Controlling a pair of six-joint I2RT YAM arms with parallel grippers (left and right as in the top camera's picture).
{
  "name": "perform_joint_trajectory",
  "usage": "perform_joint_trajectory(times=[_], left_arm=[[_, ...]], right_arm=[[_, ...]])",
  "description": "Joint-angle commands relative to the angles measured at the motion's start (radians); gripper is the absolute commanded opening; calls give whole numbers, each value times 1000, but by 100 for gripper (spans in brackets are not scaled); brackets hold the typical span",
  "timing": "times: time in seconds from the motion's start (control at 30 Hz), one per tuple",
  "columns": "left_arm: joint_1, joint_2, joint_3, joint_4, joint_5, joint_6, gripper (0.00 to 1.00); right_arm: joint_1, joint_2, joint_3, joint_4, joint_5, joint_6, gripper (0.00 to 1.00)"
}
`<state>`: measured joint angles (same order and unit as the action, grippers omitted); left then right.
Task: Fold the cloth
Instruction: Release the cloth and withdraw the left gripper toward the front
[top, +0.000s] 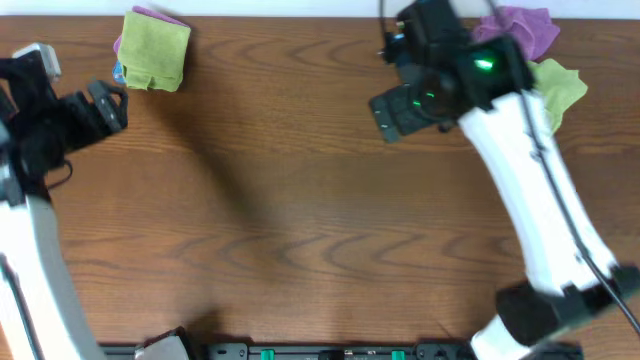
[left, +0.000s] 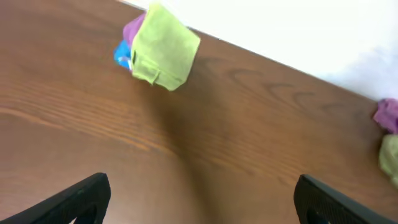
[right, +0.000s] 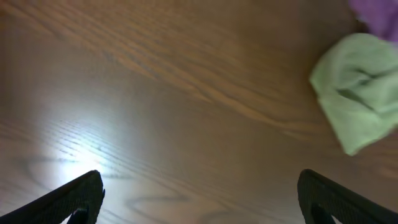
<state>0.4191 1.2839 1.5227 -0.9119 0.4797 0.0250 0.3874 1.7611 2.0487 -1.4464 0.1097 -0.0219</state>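
Overhead: a folded lime-green cloth (top: 155, 48) tops a small pile at the far-left corner of the wooden table (top: 300, 220). A crumpled pale-green cloth (top: 560, 88) and a crumpled purple cloth (top: 520, 28) lie far-right, beside the right gripper (top: 395, 110). The left gripper (top: 105, 105) is near the pile.

Left wrist: jaws wide apart, holding nothing; pile ahead, not touched.

Right wrist: jaws wide apart, empty; pale-green cloth ahead to the right, no contact.

Judgement: one pile folded, two cloths left, next grasp not yet begun.
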Motion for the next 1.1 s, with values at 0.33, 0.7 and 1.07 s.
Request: perform_joint_trajectory(times=[0.33,0.7,1.07], left_arm=[[-297,-469,-150,-231,-236,109,95],[-297,-698,-320,-229,-173,101,95],[-297,-697,-320,-333,-169,91,95]], right_arm=[[-16,-550,-304,25,6,-28,99],[-13,-855,-630,89,-14,-11,99],[-13,-853,-630,58,-16,6,99]])
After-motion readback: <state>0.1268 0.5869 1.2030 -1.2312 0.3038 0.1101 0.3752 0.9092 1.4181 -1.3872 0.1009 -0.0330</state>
